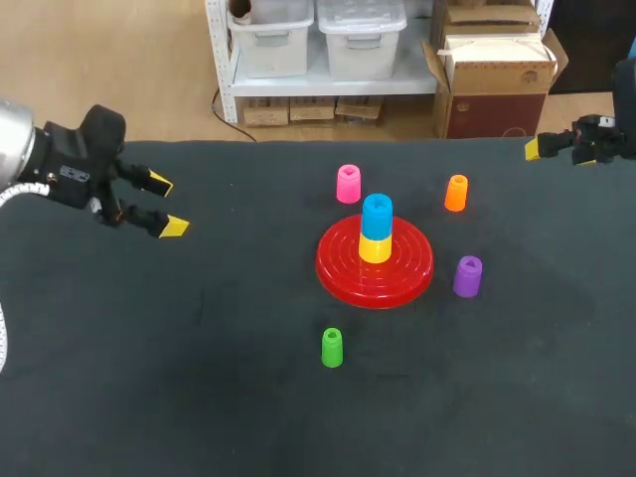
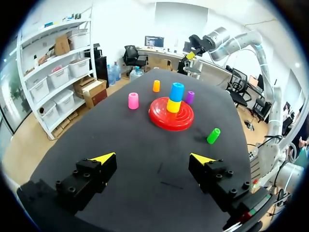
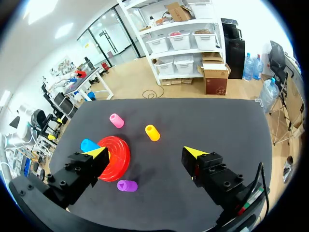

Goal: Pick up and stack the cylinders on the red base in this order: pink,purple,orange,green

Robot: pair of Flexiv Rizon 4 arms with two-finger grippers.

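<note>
Red base [image 1: 333, 268] sits mid-table w/ a yellow cylinder [image 1: 375, 249] on its centre & a blue cylinder [image 1: 377, 214] stacked on that.

Seen from the head view:
- Pink cylinder [image 1: 348, 184]: just behind the base, a little left of its centre.
- Orange cylinder [image 1: 456, 193]: behind-right of the base, further off than the pink.
- Purple cylinder [image 1: 468, 276]: just beside the base's right rim, not touching.
- Green cylinder [image 1: 332, 348]: in front of the base, slightly left, apart from it.

All four stand upright on the dark table [image 1: 199, 397], none on the base.

Left gripper [image 1: 166, 205] hangs well left of the base, fingers spread wide, nothing between them. Right gripper [image 3: 146, 153] is well right of the base, near the table's far edge, fingers also apart & empty.
</note>
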